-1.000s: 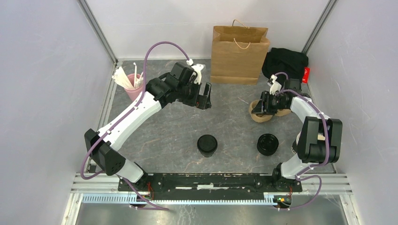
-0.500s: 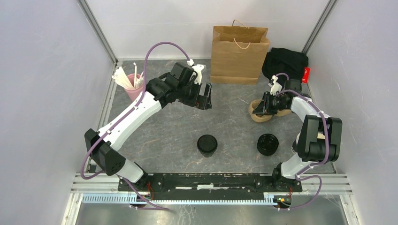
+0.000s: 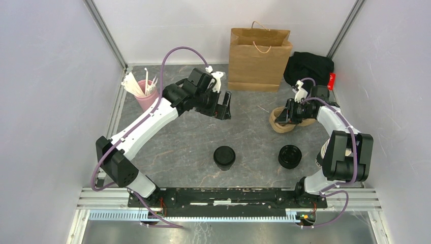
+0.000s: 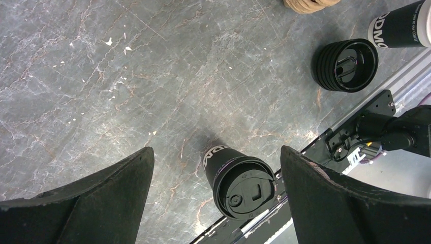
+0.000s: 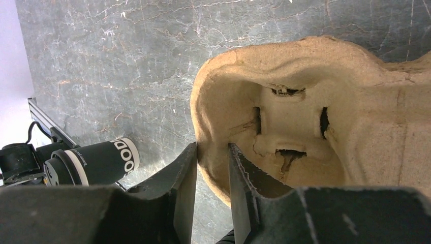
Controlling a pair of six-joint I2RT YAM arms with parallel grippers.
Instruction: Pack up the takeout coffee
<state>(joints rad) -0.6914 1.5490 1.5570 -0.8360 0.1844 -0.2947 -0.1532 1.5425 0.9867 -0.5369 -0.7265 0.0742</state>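
Observation:
The takeout coffee (image 3: pixel 224 157), a dark cup with a black dome lid, stands upright in the near middle of the table. In the left wrist view the coffee (image 4: pixel 244 185) lies below and between my spread fingers. My left gripper (image 3: pixel 223 105) hangs open and empty well behind the cup. My right gripper (image 3: pixel 287 116) is at the right, slightly open at the near rim of a brown pulp cup carrier (image 3: pixel 283 123). The right wrist view shows the fingers slightly apart at the carrier's wall (image 5: pixel 305 101), not pinching it.
A brown paper bag (image 3: pixel 259 58) stands upright at the back. A stack of black lids (image 3: pixel 289 156) sits right of the coffee. A pink cup of stirrers (image 3: pixel 144 95) is at the left, a black cloth (image 3: pixel 308 66) at the back right. Another dark cup (image 5: pixel 96 162) stands upright at the right.
The right jaws have narrowed at the carrier's rim. The left arm has shifted slightly to the right, its gripper still open.

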